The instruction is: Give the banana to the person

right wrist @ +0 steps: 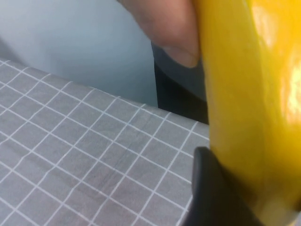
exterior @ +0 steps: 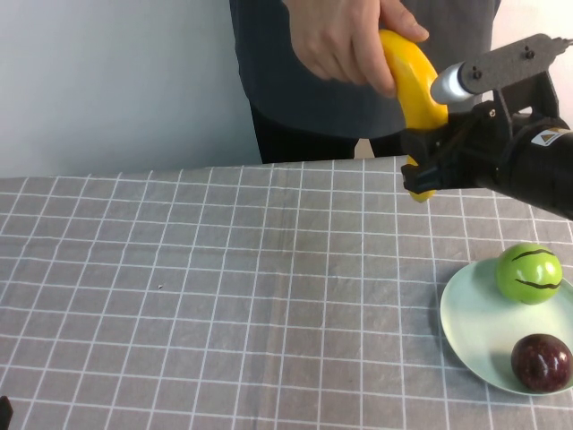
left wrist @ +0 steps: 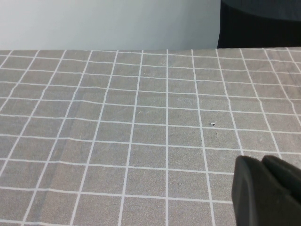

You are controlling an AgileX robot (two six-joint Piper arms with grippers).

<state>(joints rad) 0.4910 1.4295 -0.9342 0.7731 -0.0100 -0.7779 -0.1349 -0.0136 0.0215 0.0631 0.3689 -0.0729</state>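
The glossy yellow banana is held upright above the table's far right edge. My right gripper is shut on its lower end. The person, in a dark grey shirt, stands behind the table, and their hand grips the banana's upper end. In the right wrist view the banana fills the right side of the frame, with the person's finger against it and a black gripper finger on its side. My left gripper hangs shut and empty over the grey checked cloth, out of sight in the high view.
A pale green plate at the right front holds a green striped round fruit and a dark purple round fruit. The grey checked tablecloth covers the table. The person's dark trousers show in the left wrist view.
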